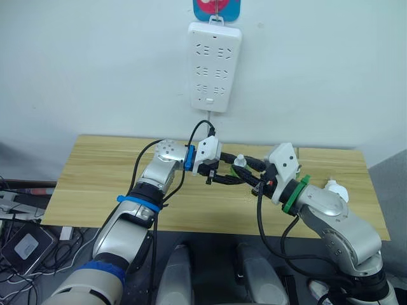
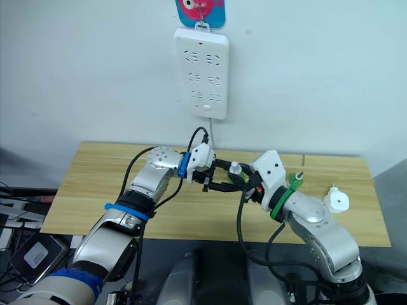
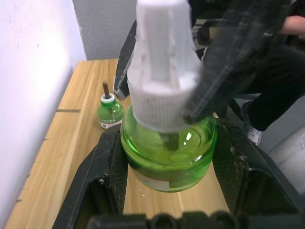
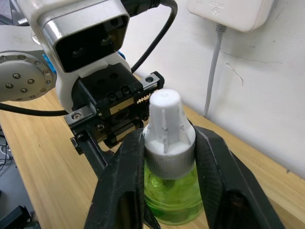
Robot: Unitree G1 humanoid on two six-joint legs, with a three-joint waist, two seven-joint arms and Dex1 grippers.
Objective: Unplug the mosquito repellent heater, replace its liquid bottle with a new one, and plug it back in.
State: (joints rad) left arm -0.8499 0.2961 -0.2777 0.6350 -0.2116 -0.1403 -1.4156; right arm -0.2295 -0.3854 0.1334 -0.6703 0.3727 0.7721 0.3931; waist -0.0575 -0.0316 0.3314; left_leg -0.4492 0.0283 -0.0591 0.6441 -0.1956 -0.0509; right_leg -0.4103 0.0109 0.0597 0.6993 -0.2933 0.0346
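Note:
Over the middle of the table, both grippers meet on one liquid bottle [image 3: 167, 162], which has a clear green body and a white cap [image 4: 166, 125]. My left gripper [image 3: 169, 164] is shut on the green body. My right gripper [image 4: 167, 160] is shut on the white cap's collar. In the head views the cap [image 1: 240, 161] pokes up between the black fingers. A second small green bottle [image 3: 108, 110], uncapped with a brown wick, stands on the table near the wall. The white mosquito repellent heater [image 2: 336, 201] lies on the table's right end, unplugged.
A long white power strip [image 1: 214, 67] hangs on the wall above the table's back edge, with its cord running down. The wooden table [image 1: 95, 178] is bare on its left half. Cables and boxes lie on the floor at the left.

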